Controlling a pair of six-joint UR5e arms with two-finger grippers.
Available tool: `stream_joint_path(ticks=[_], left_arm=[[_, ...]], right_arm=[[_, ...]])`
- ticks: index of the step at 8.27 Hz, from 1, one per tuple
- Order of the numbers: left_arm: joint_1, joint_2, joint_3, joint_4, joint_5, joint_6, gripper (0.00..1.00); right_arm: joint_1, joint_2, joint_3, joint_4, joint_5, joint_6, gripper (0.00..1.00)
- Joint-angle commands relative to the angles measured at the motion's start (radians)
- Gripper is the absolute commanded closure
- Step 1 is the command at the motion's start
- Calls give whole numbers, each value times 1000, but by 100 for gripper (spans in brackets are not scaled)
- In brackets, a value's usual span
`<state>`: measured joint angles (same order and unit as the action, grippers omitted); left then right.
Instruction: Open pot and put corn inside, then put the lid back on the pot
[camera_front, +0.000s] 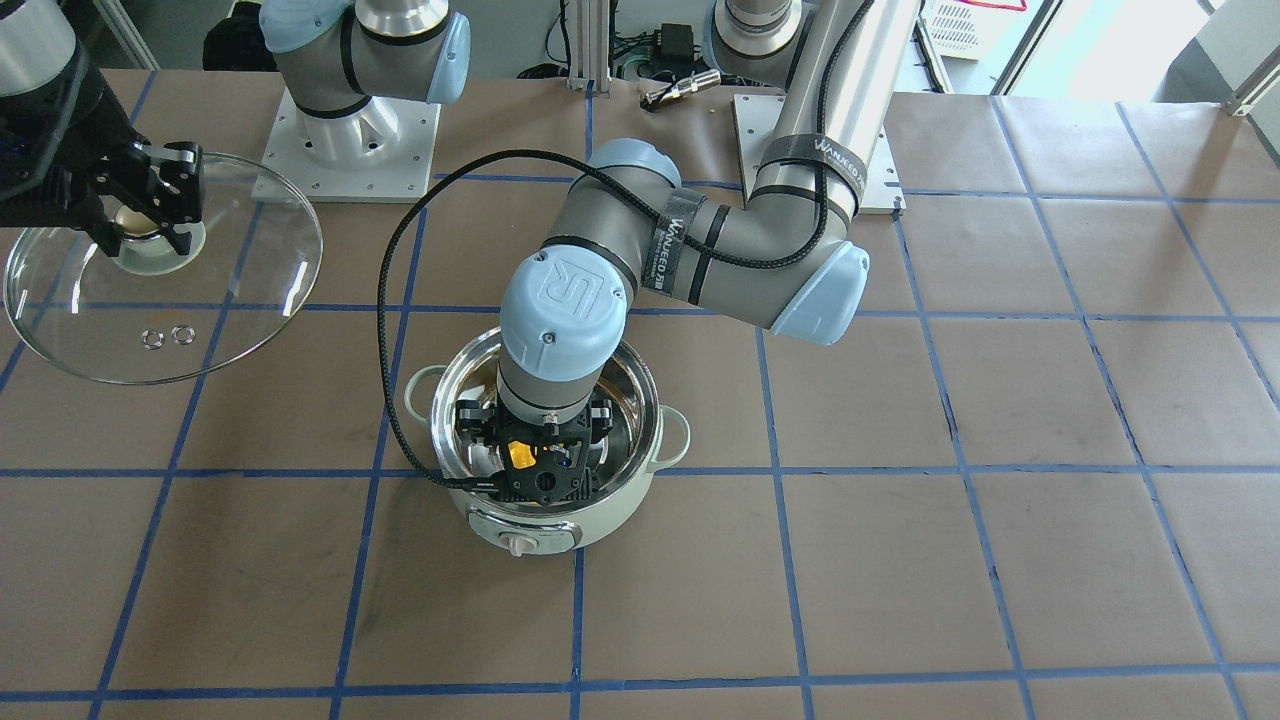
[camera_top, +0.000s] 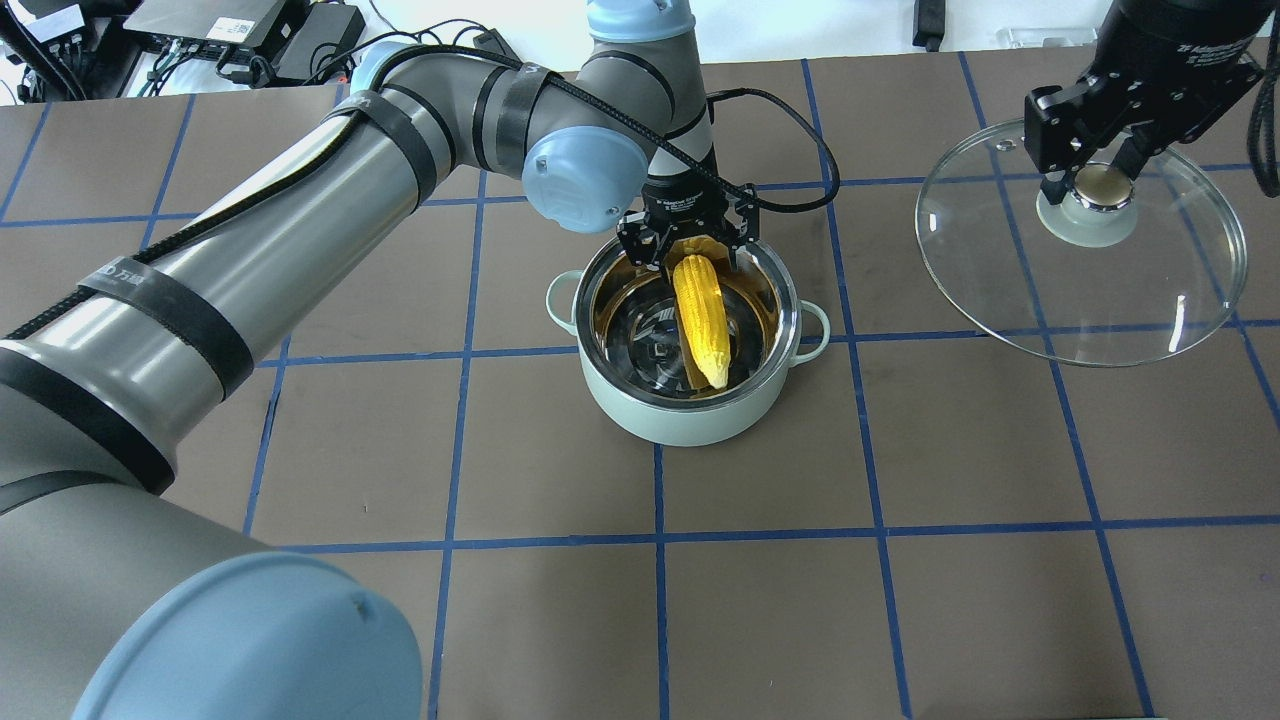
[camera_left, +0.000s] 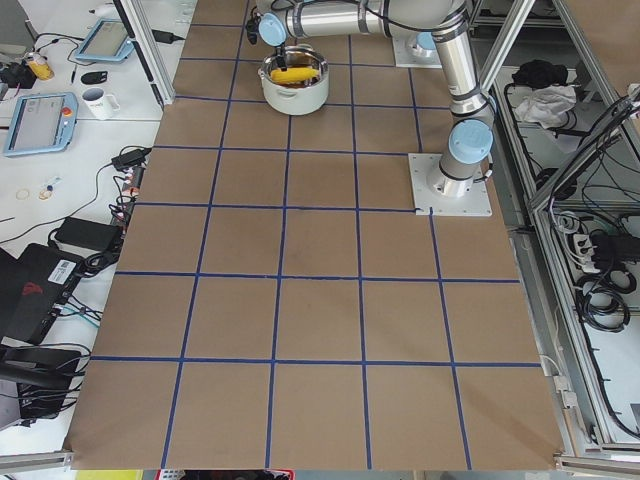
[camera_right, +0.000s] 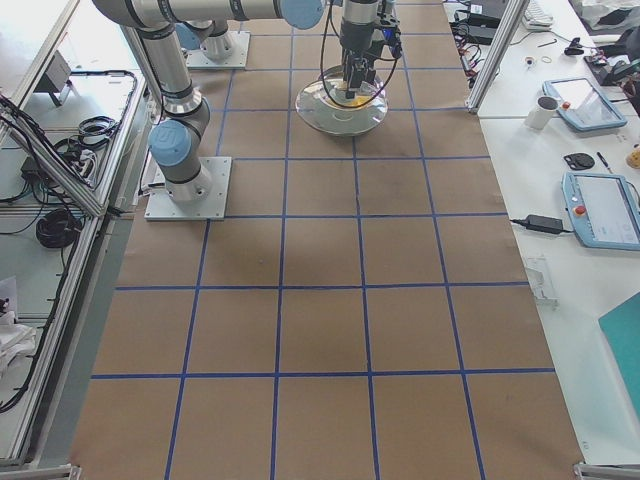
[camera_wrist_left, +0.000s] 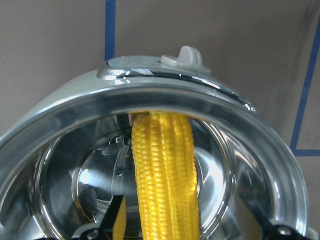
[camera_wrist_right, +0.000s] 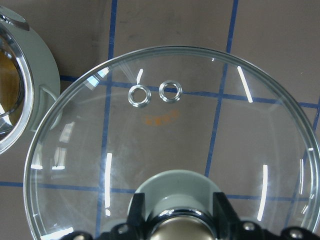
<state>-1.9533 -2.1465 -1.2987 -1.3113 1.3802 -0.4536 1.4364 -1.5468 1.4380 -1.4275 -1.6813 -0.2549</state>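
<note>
The mint-green pot (camera_top: 690, 415) stands open at mid-table, its knob (camera_wrist_left: 186, 56) facing away from the robot. The yellow corn (camera_top: 700, 320) lies slanted inside it, thick end up at the far rim. My left gripper (camera_top: 690, 250) hangs over that rim with its fingers spread wide on either side of the corn; in the left wrist view the corn (camera_wrist_left: 165, 170) runs between them with a gap on each side. My right gripper (camera_top: 1095, 185) is shut on the knob of the glass lid (camera_top: 1080, 270) and holds it well to the right of the pot.
The table is brown paper with a blue tape grid (camera_top: 660, 540). The left arm's black cable (camera_front: 385, 330) loops past the pot. The arm base plates (camera_front: 345, 150) sit at the robot's side. The pot's edge shows in the right wrist view (camera_wrist_right: 30, 65).
</note>
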Motion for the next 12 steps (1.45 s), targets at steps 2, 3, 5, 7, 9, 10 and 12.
stream_joint_path(ticks=[2, 3, 5, 7, 9, 10, 12], left_arm=[[7, 81, 12, -17, -13, 7, 0], [8, 120, 4, -28, -12, 9, 0], [45, 187, 2, -45, -12, 42, 0], [187, 252, 6, -144, -6, 149, 0], [337, 377, -1, -160, 128, 232, 0], [388, 437, -2, -160, 175, 298, 0], [404, 514, -23, -225, 177, 309, 0]], right_arm=[[6, 1, -1, 2, -1, 14, 83], [6, 1, 1, 1, -6, 16, 82], [6, 2, 1, -2, -11, 17, 82], [16, 10, -1, -13, 0, 54, 85], [228, 92, -11, -116, 6, 321, 86], [356, 170, -13, -214, 6, 489, 86], [441, 288, -13, -356, 67, 659, 86]])
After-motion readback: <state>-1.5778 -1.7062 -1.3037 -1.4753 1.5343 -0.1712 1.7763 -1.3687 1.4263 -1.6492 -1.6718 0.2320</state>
